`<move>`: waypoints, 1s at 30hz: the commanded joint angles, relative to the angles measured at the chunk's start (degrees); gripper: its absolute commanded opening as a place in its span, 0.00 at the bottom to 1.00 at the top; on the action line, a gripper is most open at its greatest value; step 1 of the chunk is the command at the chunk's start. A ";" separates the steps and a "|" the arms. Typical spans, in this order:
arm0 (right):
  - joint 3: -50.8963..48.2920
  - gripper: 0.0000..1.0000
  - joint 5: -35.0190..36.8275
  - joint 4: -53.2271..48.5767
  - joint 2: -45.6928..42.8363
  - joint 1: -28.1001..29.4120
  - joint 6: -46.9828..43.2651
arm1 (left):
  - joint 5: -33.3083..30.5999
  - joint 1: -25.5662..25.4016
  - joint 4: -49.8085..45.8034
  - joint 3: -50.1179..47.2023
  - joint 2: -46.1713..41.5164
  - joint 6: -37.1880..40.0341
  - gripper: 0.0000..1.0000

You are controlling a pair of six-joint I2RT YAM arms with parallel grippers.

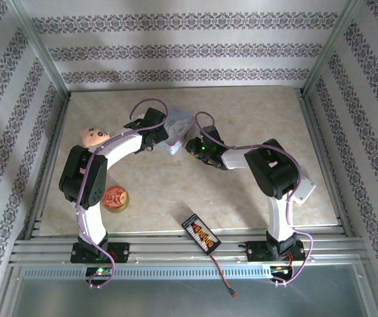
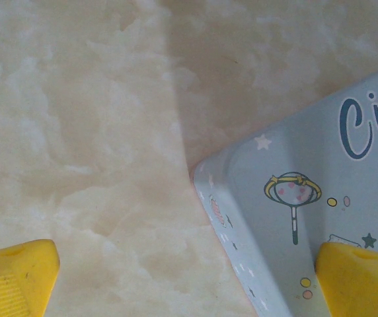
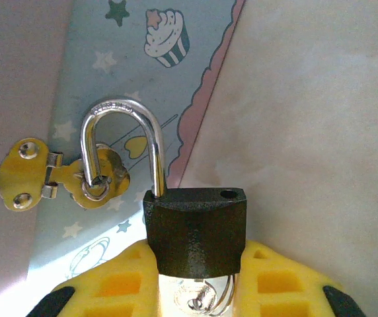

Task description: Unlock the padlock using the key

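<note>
In the right wrist view my right gripper (image 3: 199, 264) is shut on the padlock (image 3: 195, 231), its yellow fingers (image 3: 119, 284) pressing both sides of the dark body. One leg of the silver shackle (image 3: 119, 109) is out of the body and its hole stands empty. That free leg hooks through the gold hasp (image 3: 63, 178) of the pale blue tin (image 3: 103, 66). A silver key (image 3: 205, 300) with a wire ring sits at the keyhole end. My left gripper (image 2: 189, 281) is open above the corner of the tin (image 2: 295, 172), holding nothing. From above, both grippers (image 1: 152, 135) (image 1: 192, 146) flank the tin (image 1: 176, 135).
A pink doll head (image 1: 94, 136) lies left of the left arm. A round reddish lid (image 1: 115, 198) sits near its base. A black device with an orange label (image 1: 201, 234) rests at the table's near edge, its cable running over the metal rails (image 1: 189, 254).
</note>
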 commanded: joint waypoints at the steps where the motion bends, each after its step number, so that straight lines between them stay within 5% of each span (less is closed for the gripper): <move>1: -0.73 0.00 -1.30 2.70 0.77 1.03 0.21 | 0.11 0.48 -5.96 -2.39 1.71 0.00 0.99; 23: -4.17 0.00 -0.10 3.21 -2.54 1.56 0.20 | -0.17 0.49 -5.93 -3.34 0.86 -0.59 1.00; 30: -5.30 0.00 1.65 3.31 -3.53 1.74 0.45 | 0.18 0.47 -5.42 -3.57 0.63 -1.00 0.92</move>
